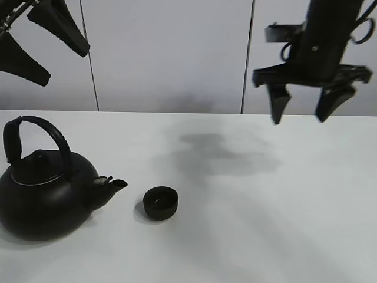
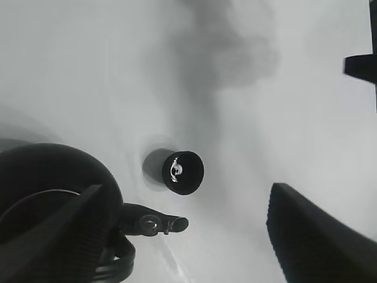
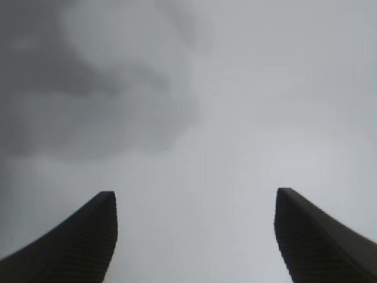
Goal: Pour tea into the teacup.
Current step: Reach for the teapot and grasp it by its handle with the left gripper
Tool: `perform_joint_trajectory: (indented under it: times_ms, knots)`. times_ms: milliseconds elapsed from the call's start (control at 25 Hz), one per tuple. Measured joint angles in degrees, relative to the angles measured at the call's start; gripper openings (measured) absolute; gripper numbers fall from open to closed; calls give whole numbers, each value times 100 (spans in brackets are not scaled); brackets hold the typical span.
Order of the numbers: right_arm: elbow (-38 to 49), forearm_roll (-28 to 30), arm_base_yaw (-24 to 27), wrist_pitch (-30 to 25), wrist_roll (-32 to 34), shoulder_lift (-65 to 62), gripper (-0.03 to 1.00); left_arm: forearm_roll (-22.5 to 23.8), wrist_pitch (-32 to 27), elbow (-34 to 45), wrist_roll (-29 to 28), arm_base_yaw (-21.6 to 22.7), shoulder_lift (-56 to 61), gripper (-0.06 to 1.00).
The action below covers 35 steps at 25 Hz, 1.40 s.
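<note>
The small matte-black teacup (image 1: 161, 202) sits on the white table, just right of the kettle's spout; the left wrist view shows the teacup (image 2: 183, 172) from above. The big black kettle (image 1: 44, 191) with its arched handle stands at the front left. My left gripper (image 1: 38, 50) hangs high at the top left, open and empty, well above the kettle (image 2: 53, 194). My right gripper (image 1: 300, 112) hovers high at the right, open, nothing between its fingers (image 3: 76, 242), far from the cup.
The white table (image 1: 265, 224) stretches wide to the right of the cup, with soft arm shadows on its middle. A pale panelled wall (image 1: 171, 53) runs behind the table's far edge.
</note>
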<state>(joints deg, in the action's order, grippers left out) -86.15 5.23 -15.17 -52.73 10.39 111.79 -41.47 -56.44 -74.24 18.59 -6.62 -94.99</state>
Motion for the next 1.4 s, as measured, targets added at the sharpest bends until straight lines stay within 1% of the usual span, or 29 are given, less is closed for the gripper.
perform_joint_trajectory:
  times_ms: [200, 360, 440, 520, 600, 680, 840, 1000, 1080, 1200, 1280, 1400]
  knots:
    - [6, 761, 1041, -586, 5, -866, 52, 0, 12, 0, 0, 0, 0, 54]
    - [138, 1341, 1835, -1113, 5, -1834, 52, 0, 17, 0, 0, 0, 0, 54]
    - [267, 1499, 2182, -1271, -23, -2475, 52, 0, 17, 0, 0, 0, 0, 54]
    - [368, 1515, 2476, -1359, -147, -3138, 52, 0, 17, 0, 0, 0, 0, 54]
    - [442, 1515, 2594, -1402, -274, -3942, 52, 0, 23, 0, 0, 0, 0, 54]
    - [478, 1412, 2593, -1512, -364, -4730, 52, 0, 27, 0, 0, 0, 0, 54]
    - [524, 914, 2593, -1641, -445, -6380, 52, 0, 27, 0, 0, 0, 0, 54]
    - [859, 440, 2593, -1689, -507, -7890, 52, 0, 27, 0, 0, 0, 0, 54]
    - [1211, 131, 2593, -1732, -553, -8529, 52, 0, 27, 0, 0, 0, 0, 54]
    - [1992, -307, 2593, -1853, -564, -9416, 52, 0, 27, 0, 0, 0, 0, 54]
    - [2516, -461, 2593, -1875, -569, -9933, 52, 0, 27, 0, 0, 0, 0, 54]
    - [3282, -523, 2593, -1865, -569, -10462, 52, 0, 27, 0, 0, 0, 0, 54]
